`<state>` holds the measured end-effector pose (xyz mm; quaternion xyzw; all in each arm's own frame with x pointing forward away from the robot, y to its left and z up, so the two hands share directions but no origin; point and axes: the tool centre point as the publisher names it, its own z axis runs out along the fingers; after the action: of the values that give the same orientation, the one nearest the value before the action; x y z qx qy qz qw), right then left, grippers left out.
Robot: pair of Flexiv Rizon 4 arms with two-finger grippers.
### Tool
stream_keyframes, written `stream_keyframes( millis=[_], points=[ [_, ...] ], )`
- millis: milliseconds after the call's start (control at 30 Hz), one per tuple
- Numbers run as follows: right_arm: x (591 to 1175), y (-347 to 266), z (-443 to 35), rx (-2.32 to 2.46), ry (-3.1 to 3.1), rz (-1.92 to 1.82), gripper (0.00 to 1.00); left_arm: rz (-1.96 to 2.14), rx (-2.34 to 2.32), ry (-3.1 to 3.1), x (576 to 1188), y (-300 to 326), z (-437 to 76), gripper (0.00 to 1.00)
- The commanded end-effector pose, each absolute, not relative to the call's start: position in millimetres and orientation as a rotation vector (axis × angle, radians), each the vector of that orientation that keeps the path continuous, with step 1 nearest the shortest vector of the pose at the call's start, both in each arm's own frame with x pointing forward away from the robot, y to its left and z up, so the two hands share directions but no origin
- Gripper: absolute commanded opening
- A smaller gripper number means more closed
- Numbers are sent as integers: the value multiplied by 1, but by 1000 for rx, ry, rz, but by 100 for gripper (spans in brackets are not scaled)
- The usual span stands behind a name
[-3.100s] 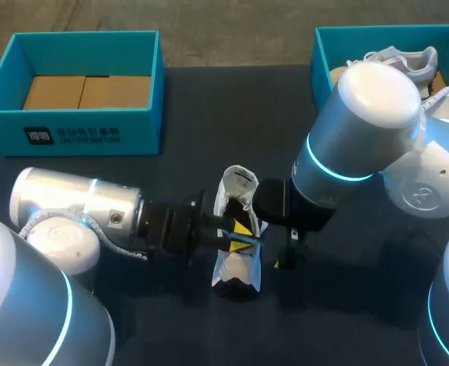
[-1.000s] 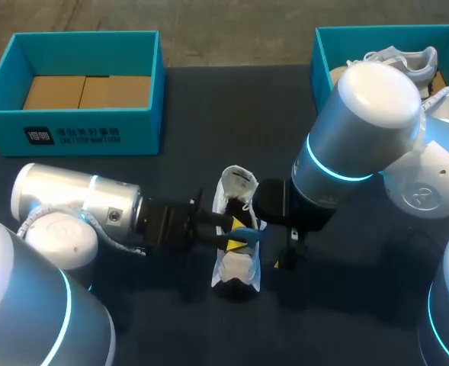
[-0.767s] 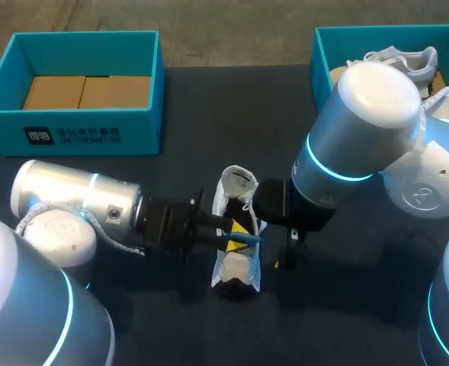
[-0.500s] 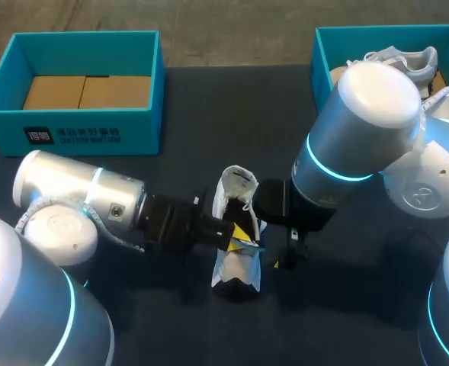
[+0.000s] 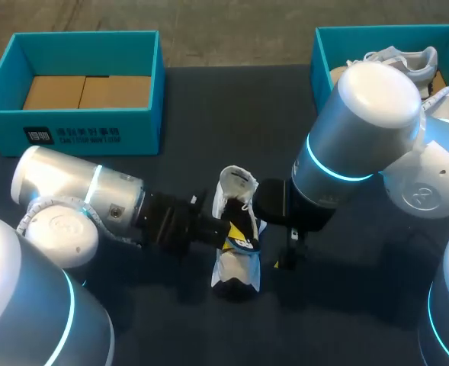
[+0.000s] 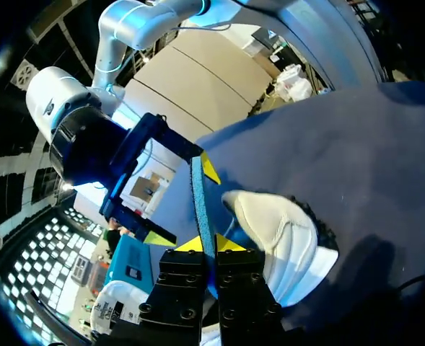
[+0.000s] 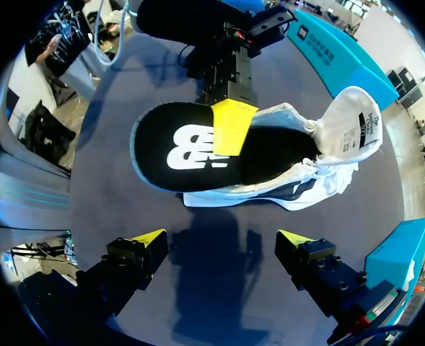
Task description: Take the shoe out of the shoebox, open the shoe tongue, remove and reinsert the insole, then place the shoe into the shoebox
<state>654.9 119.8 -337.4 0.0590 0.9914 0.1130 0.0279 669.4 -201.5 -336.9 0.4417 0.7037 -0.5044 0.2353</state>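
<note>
Two yellow fingertips (image 6: pixel 191 244) of the left jaws are clamped together on the insole (image 7: pixel 174 148), gripping it about midway along its length. The black pad is held roughly flat, its teal rim turned toward that wrist. Just beside it the white shoe (image 5: pixel 235 263) lies on the dark desk (image 5: pixel 209 99), between the two arms, with its tongue (image 5: pixel 236 181) flared up at the far end. Insole and shoe run along nearly the same long axis. One end of the pad reaches the mouth by the tongue, though I cannot tell whether it is inside.

Across the shoe from the left arm (image 5: pixel 94 202), the right jaws stand wide apart and empty — close to the shoe but touching nothing.

By the look of it the insole step is in hand. Seating the pad would turn on sliding it lengthwise down the shoe; the left arm has it, and the right arm (image 5: pixel 361 130) is placed to steady the shoe.

Well apart at the far left sits the teal shoebox (image 5: pixel 79 126) — a second box (image 5: pixel 323 53) at the far right holds another shoe (image 5: pixel 403 57)
</note>
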Motion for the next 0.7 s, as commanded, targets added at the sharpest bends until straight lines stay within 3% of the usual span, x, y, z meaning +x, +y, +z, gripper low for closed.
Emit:
stream_keyframes(
  millis=[33,233,300,333,400,700],
  points=[
    [654,120,-338,182,3058,347,100,-1375,1189,1948,668,-205,-340,0],
    [654,120,-338,182,3058,347,100,-1462,1138,1984,665,-205,-337,2],
    [654,120,-338,182,3058,347,100,-1496,1117,1990,664,-205,-336,20],
    [654,120,-338,182,3058,347,100,-1496,1112,1993,664,-204,-335,34],
    [654,120,-338,182,3058,347,100,-1528,1088,1999,663,-203,-333,40],
    [654,120,-338,182,3058,347,100,-1509,1009,2054,662,-200,-324,35]
  ],
)
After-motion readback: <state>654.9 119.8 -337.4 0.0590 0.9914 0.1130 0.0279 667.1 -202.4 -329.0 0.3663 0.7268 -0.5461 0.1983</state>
